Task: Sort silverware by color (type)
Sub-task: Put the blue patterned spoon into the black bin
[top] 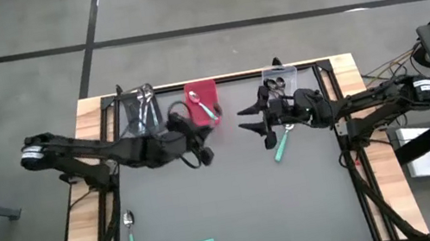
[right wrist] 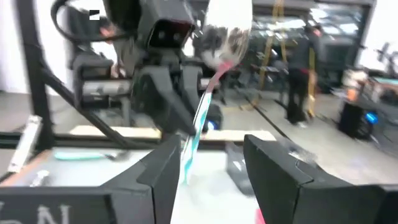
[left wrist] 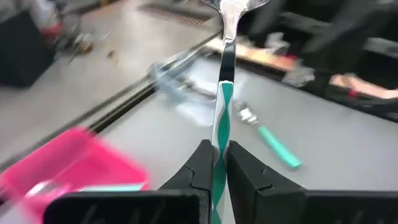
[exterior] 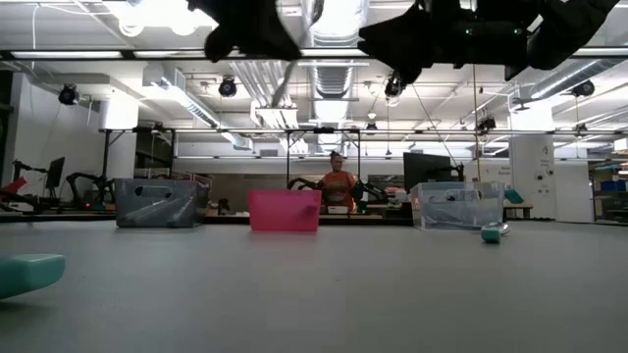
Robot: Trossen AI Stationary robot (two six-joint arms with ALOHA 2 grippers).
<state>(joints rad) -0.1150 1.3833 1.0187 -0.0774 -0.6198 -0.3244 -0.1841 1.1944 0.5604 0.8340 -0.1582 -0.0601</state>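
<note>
Left gripper (left wrist: 217, 163), jaws clenched on a teal-handled spoon (left wrist: 222, 106), hangs beside the pink bin (top: 202, 101), upper centre; right gripper (top: 254, 124) jaws released.

The teal-handled spoon (left wrist: 222, 93) pinched between the left gripper's (left wrist: 216, 163) matt black plastic-looking fingers (left wrist: 200, 163) has a glossy, mirror-bright metal neck and a smooth, plastic-looking teal and white handle. The spoon (right wrist: 214, 56) has a polished, reflective metal bowl. The pink bin (top: 202, 102) looks like opaque smooth plastic; the clear bin (exterior: 456, 206) is translucent plastic. The table (top: 246, 203) is matt grey, edged with pale bare wood.
</note>
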